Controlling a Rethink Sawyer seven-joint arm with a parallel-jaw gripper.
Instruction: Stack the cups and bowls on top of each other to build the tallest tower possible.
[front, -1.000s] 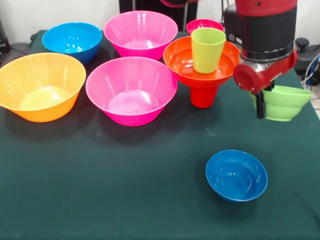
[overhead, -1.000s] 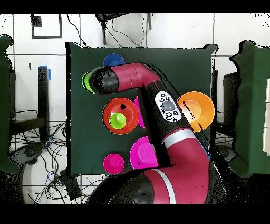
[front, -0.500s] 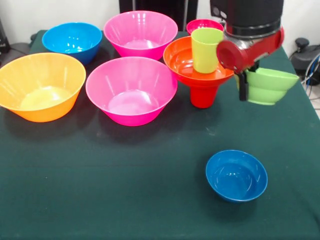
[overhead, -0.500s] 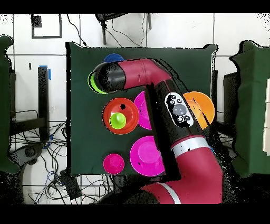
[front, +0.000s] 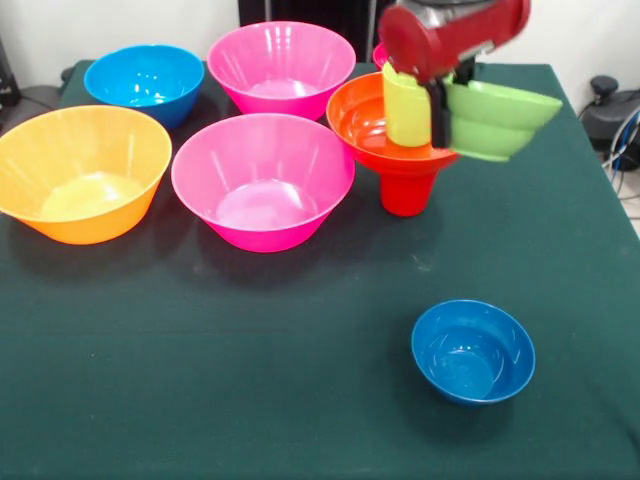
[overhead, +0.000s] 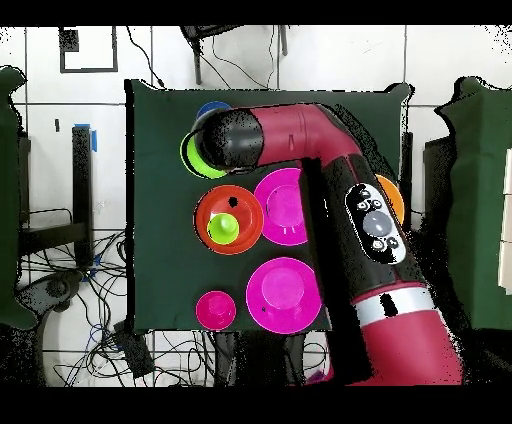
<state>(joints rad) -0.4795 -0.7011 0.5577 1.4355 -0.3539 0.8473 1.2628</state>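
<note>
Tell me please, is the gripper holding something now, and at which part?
The gripper holds the small green bowl by its rim, on the side toward the lime-green cup.

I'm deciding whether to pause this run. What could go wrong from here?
1. The gripper carries the green bowl tilted, clamped by its rim; it may slip.
2. The bowl is right beside the lime-green cup; a bump could topple the tower, balanced on the narrow red cup.

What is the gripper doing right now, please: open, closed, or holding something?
Gripper: closed on the rim of the small green bowl, held in the air beside the tower.
</note>
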